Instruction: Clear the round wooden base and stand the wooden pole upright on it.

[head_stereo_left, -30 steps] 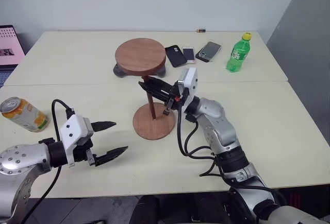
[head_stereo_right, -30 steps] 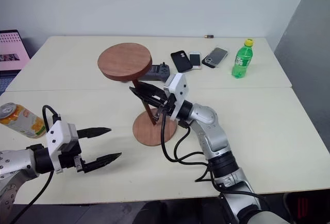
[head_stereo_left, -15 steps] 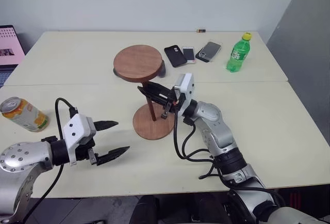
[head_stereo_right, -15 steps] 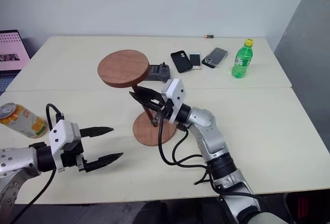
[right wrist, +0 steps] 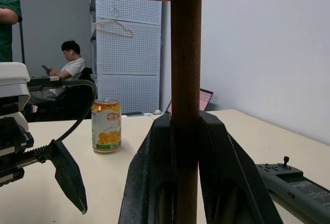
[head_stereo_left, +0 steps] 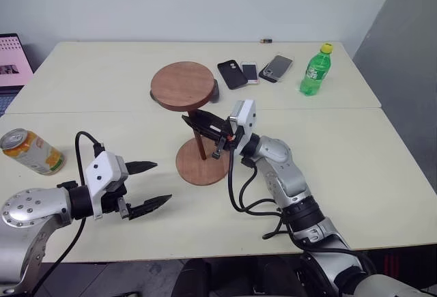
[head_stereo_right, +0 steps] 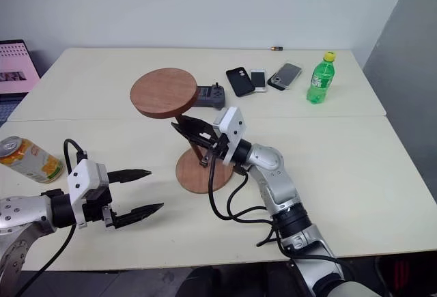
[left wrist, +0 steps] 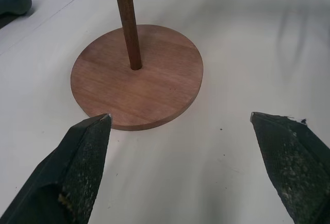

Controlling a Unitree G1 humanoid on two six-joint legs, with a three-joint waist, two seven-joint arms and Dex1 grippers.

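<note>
Right gripper (head_stereo_left: 201,123) pinching wooden pole (head_stereo_left: 200,144) mid-shaft; left gripper (head_stereo_left: 151,184) spread, idle. Pole stiff, likely top-heavy; grip well above round wooden base (head_stereo_left: 203,162).

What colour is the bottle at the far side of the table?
The bottle is bright green with a yellow cap, clearest in the left eye view.

You've kept the wooden pole (head_stereo_left: 200,141) upright, its foot still at the centre of the round wooden base (head_stereo_left: 203,164), while the right gripper (head_stereo_left: 198,123) clamped on it has edged slightly back.
</note>
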